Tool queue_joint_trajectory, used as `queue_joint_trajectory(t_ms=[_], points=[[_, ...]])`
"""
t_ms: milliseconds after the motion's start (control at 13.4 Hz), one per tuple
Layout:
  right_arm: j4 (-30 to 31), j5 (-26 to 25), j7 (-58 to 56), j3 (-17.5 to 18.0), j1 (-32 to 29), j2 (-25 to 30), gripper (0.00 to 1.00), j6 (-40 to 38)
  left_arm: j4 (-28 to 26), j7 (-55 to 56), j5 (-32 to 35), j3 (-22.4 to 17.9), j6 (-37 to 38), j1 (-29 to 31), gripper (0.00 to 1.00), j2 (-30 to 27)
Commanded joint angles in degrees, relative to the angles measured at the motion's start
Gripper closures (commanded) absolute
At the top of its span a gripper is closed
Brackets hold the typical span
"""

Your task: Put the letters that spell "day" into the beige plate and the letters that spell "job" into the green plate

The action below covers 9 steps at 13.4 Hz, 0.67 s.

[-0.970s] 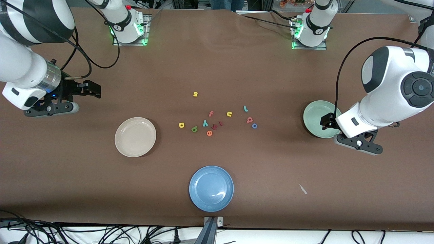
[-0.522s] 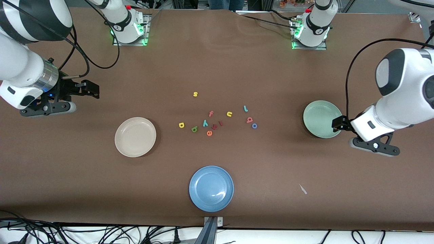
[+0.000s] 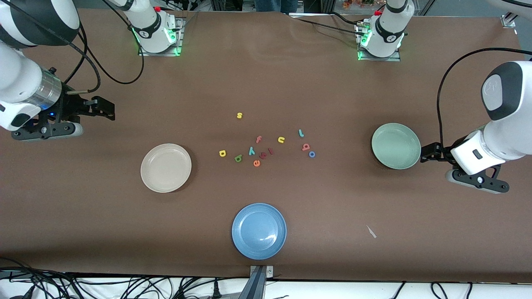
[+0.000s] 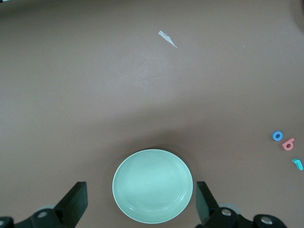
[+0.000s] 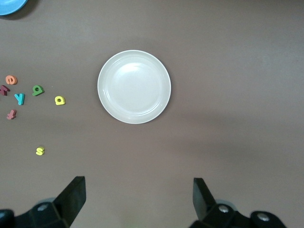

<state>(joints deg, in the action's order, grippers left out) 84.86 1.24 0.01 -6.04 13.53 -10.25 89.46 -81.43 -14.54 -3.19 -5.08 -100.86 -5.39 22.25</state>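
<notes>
Lying nearest is the blue plate [image 3: 259, 231]; farther off, the beige plate [image 3: 166, 167] and green plate [image 3: 395, 145] flank the scattered letters: yellow "d" [image 3: 222, 153], green "a" [image 3: 238, 158], teal "y" [image 3: 251, 150], pink "b" [image 3: 306, 146], blue "o" [image 3: 311, 154], teal "j" [image 3: 301, 133]. The left gripper [image 4: 140, 206] and right gripper [image 5: 137, 199] hover wide open, empty.

The blue plate [image 5: 9, 5] is cut off by the right wrist view's edge. Both wrist views cut off the grippers' fingers low down.
</notes>
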Motion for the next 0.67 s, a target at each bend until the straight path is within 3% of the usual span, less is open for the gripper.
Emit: queue_joint_trajectory(t_ms=[0, 597], points=[[-0.2, 0.2, -0.3, 0.3, 0.2, 0.0, 0.0, -0.5, -0.1, -2.0, -1.3, 0.1, 0.6, 0.4, 0.0, 0.1], [-0.2, 0.2, -0.3, 0.7, 0.4, 0.1, 0.0, -1.1, 0.0, -1.1, -1.3, 0.2, 0.3, -0.3, 0.0, 0.3]])
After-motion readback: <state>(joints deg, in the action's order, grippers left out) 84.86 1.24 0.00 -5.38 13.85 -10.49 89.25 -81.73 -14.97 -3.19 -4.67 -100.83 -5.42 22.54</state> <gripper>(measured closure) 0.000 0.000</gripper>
